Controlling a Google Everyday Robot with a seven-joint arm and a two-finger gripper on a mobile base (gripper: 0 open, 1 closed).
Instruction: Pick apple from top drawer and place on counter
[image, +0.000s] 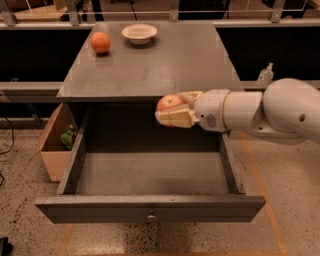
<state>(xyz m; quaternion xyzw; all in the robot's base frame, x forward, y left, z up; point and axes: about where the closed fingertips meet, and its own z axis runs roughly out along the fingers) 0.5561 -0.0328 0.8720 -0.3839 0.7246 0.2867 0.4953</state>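
counter (165, 65) matt worn wood | tool (172, 108) smooth plastic, above top drawer (150, 209) | apple (169, 101) glossy

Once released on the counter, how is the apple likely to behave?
The apple is round, so it may roll on the flat counter unless set down gently. It looks firm: the gripper, above the open top drawer, clamps it between its jaws without visible denting.
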